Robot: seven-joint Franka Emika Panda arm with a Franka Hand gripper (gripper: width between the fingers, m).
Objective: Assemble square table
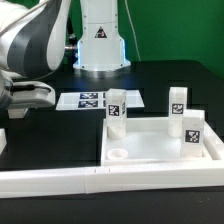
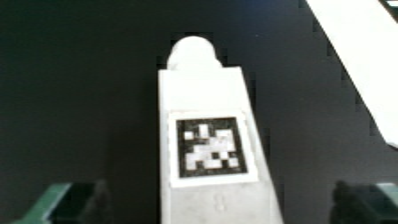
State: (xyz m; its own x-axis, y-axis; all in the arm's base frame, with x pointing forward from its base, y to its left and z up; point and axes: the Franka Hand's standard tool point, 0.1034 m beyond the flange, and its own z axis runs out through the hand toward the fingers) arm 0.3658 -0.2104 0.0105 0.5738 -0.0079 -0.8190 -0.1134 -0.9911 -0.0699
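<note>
The white square table top [image 1: 160,148] lies at the exterior view's right, with a bare round socket [image 1: 118,155] at its near left corner. Three white tagged leg posts stand upright at its other corners [image 1: 115,108] [image 1: 177,104] [image 1: 190,130]. In the wrist view a fourth leg post [image 2: 210,120] lies on the black table, tag up, rounded tip pointing away. My gripper [image 2: 217,200] is open and straddles its end. Dark gaps separate the post from both fingers [image 2: 71,202]. In the exterior view the hand [image 1: 22,98] is at the left edge, fingertips cut off.
The marker board [image 1: 90,100] lies flat behind the top, in front of the robot base [image 1: 100,40]. The long white L-shaped rail [image 1: 100,182] runs along the front. A white edge [image 2: 356,45] crosses one corner of the wrist view.
</note>
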